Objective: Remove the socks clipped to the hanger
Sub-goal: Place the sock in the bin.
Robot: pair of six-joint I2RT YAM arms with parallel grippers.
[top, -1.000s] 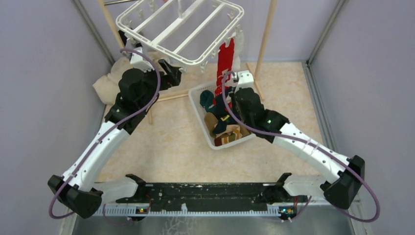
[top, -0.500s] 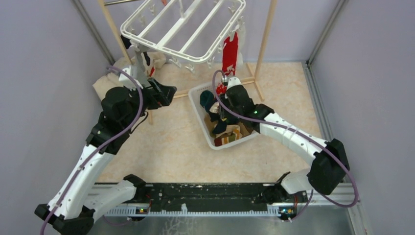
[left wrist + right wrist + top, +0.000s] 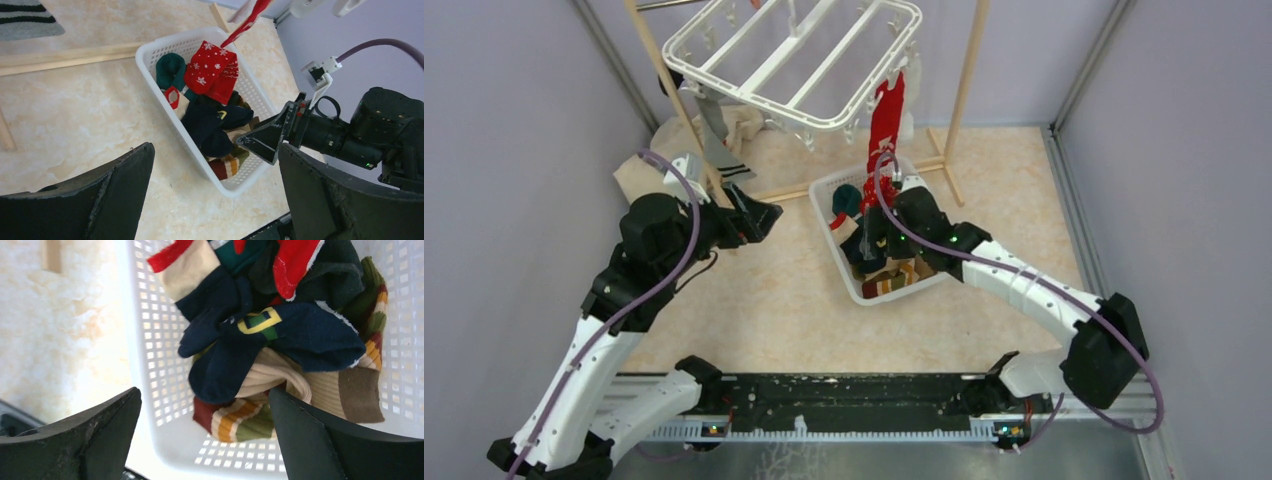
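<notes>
Both arms have come down off the hanger (image 3: 764,95) since a second ago. The right gripper (image 3: 202,390) dropped from the red sock (image 3: 885,112) to over the basket (image 3: 856,285), and the left gripper (image 3: 215,147) backed away from the hanger's left corner.

- You still have at least two socks clipped. The red sock hangs up and beyond the right jaws, and the grey striped sock (image 3: 717,135) hangs up and beyond the left jaws. I can't tell whether anything hangs on the far clips.
- The right jaws are spread wide with nothing between them. Straight below them in the basket are a navy sock (image 3: 235,345) and striped ones.
- The left jaws are also wide and empty, and they face across the floor toward the basket. From there you can see a red snowflake sock (image 3: 212,70) lying on top of the pile.
- The basket holds a good heap, so I'd say most of the job is done. The last few pulls remain.
- Next: each arm goes back up to the sock on its own side. Watch the hanger, since it hangs free and a tug will likely swing it.
</notes>
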